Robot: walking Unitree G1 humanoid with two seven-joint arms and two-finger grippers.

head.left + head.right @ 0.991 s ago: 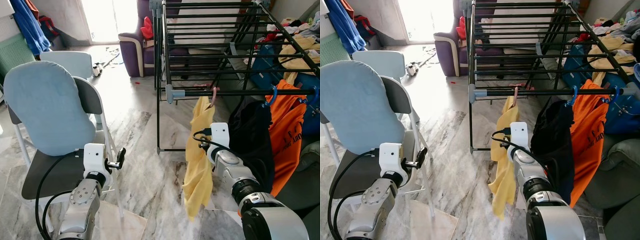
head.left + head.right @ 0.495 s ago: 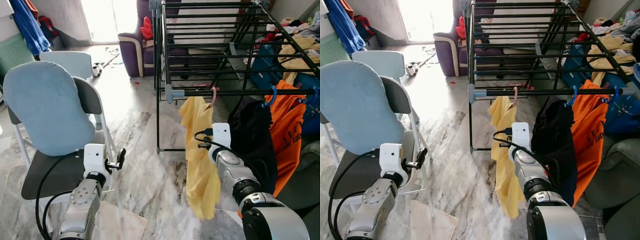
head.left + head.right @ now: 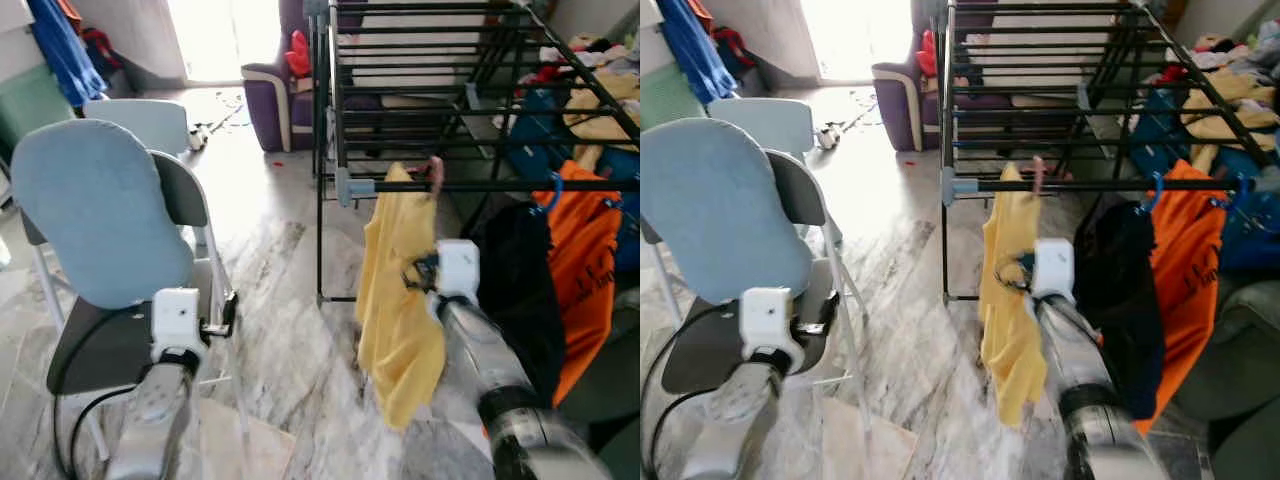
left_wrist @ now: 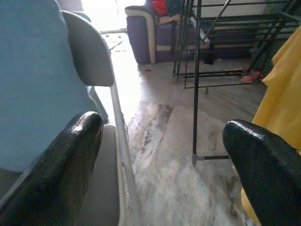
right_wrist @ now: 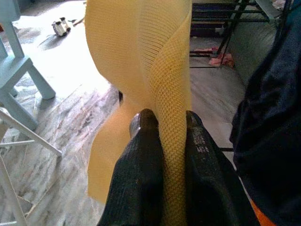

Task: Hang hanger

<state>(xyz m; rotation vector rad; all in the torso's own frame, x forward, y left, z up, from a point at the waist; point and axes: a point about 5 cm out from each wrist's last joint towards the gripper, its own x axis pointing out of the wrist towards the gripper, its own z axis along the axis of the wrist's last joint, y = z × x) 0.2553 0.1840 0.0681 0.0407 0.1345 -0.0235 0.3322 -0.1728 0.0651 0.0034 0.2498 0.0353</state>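
A black drying rack (image 3: 420, 60) stands on the marble floor (image 3: 290, 330), and three garments hang along its near rail (image 3: 480, 185): a yellow shirt (image 3: 395, 290) on a pink hanger (image 3: 434, 172), then a black garment (image 3: 520, 290) and an orange shirt (image 3: 585, 250) on blue hooks. The right claw (image 5: 164, 123) is closed on a fold of the yellow shirt, the cloth pinched between its two fingers (image 5: 141, 155); the black garment hangs just beside that arm. The left claw (image 4: 160, 155) hovers wide open holding nothing, near a grey chair (image 3: 150, 330) with a light blue cushion (image 3: 95, 215). A second pale blue chair (image 3: 150, 120) stands behind, and a purple armchair (image 3: 275, 90) beyond the rack.
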